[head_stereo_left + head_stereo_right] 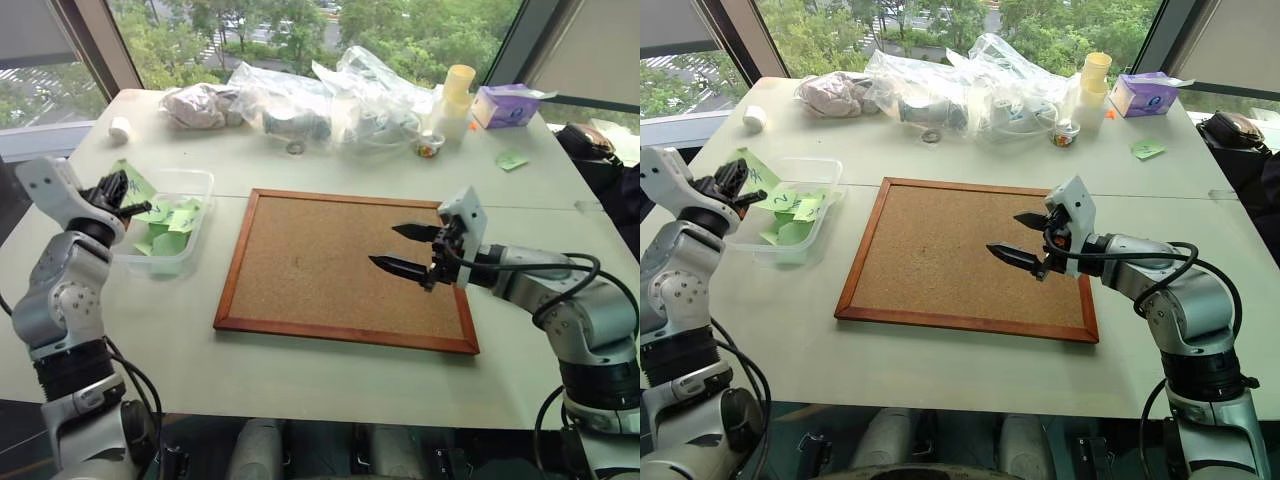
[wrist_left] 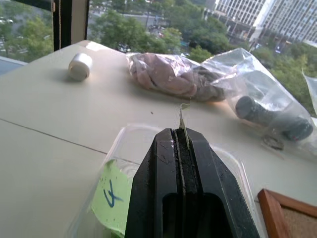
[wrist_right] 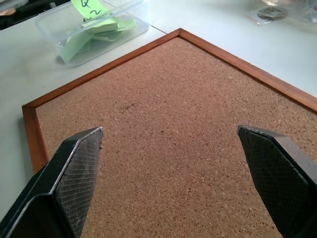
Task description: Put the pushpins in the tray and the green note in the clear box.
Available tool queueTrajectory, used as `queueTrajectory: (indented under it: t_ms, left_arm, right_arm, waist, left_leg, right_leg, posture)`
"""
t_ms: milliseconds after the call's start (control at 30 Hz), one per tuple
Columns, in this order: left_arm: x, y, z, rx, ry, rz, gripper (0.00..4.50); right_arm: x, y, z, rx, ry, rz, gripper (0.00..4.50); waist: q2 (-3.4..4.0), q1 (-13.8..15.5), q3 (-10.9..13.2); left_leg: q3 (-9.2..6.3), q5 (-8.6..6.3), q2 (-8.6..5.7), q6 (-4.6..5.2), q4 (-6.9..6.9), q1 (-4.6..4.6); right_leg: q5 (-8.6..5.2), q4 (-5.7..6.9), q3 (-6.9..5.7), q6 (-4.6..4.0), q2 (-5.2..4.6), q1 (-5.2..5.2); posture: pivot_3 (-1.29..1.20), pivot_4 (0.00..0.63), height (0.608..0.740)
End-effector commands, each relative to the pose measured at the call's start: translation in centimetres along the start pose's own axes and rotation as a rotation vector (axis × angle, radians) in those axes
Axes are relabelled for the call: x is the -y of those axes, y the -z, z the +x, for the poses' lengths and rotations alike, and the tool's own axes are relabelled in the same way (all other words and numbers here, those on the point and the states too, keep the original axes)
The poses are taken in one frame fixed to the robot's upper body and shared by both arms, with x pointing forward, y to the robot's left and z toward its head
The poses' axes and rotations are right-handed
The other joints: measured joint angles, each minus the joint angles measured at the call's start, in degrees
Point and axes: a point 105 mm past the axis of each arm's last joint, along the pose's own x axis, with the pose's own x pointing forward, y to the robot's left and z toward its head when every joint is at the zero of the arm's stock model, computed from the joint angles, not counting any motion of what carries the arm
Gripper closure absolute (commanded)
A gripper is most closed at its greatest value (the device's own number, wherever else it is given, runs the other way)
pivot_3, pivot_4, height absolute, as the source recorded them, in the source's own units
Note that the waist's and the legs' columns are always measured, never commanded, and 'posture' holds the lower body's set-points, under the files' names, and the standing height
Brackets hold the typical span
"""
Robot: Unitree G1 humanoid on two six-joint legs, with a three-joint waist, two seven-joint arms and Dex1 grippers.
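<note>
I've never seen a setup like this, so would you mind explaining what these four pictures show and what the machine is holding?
It is a two-armed humanoid robot at a table. Two pictures come from cameras in its head, looking down; the other two look along each wrist's fingers. The left gripper is shut on a green note, over a clear box that holds more green notes. The right gripper hangs open above a wood-framed corkboard. At the table's far side lie clear plastic bags, a purple tissue box and a small green scrap.

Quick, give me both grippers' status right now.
Left gripper: shut on the green note, over the clear box.
Right gripper: open, holding nothing, above the corkboard.
</note>
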Motion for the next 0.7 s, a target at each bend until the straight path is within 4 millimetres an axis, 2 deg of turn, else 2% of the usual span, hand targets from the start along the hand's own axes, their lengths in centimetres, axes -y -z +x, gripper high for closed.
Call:
queueTrajectory:
  t_ms: [33,67,133,167,267,467,700]
  left_arm:
    - [0.2,0.3,0.1,-0.022,0.058,0.012,3.48]
    - [0.2,0.6,0.1,-0.04,0.074,0.003,2.87]
    - [0.1,0.9,0.0,-0.058,0.088,0.011,2.03]
    - [0.1,0.9,0.0,-0.063,0.095,0.015,1.44]
    - [1.8,-0.1,-0.6,-0.079,0.231,-0.002,0.01]
    - [6.4,-1.2,-2.2,-0.148,0.524,0.006,0.01]
    - [12.1,0.4,-3.9,-0.265,0.825,0.095,0.01]
  right_arm:
    - [0.1,-0.8,-0.1,0.013,0.0,-0.043,0.0]
    - [0.2,-0.7,-0.1,0.011,0.003,-0.044,0.0]
    - [0.3,-0.7,-0.2,0.008,0.014,-0.046,0.0]
    - [0.4,-0.6,-0.3,0.005,0.02,-0.046,0.0]
    - [0.5,-0.5,-0.7,0.003,0.036,-0.044,0.0]
    - [0.8,0.3,-1.7,-0.025,0.068,-0.044,0.0]
    - [0.7,0.9,-2.8,-0.047,0.082,-0.031,0.0]
  waist:
    - [0.0,-0.04,0.0]
    - [0.0,-0.11,0.0]
    - [0.0,-0.18,0.0]
    - [0.0,-0.2,0.0]
    - [0.0,-0.26,0.0]
    - [0.0,-0.07,0.0]
    - [0.0,-0.16,0.0]
  left_leg:
    - [0.0,0.0,0.0,0.0,0.02,0.0]
    - [0.0,0.0,0.01,0.0,0.02,0.0]
    - [0.01,0.0,0.01,0.0,0.02,-0.01]
    - [0.01,0.0,0.01,0.0,0.02,-0.01]
    - [0.01,0.0,0.04,0.0,0.01,-0.01]
    - [0.0,0.0,0.07,-0.01,0.02,-0.02]
    - [0.01,0.0,0.05,-0.01,0.02,-0.02]
  right_leg:
    - [0.0,0.01,-0.02,0.0,0.01,0.0]
    - [0.0,0.01,-0.02,0.0,0.01,0.0]
    - [0.0,0.0,-0.01,0.0,0.01,-0.01]
    - [0.0,0.01,-0.02,0.0,0.02,-0.02]
    - [0.0,0.01,-0.02,0.0,0.04,-0.02]
    - [0.0,0.01,-0.01,0.0,0.01,-0.01]
    - [0.0,0.0,-0.01,0.0,0.02,-0.02]
  posture:
    - [0.0,0.15,0.74]
    - [0.0,0.15,0.74]
    - [0.0,0.15,0.74]
    - [0.0,0.15,0.74]
    - [0.0,0.15,0.74]
    - [0.0,0.15,0.74]
    - [0.0,0.15,0.74]
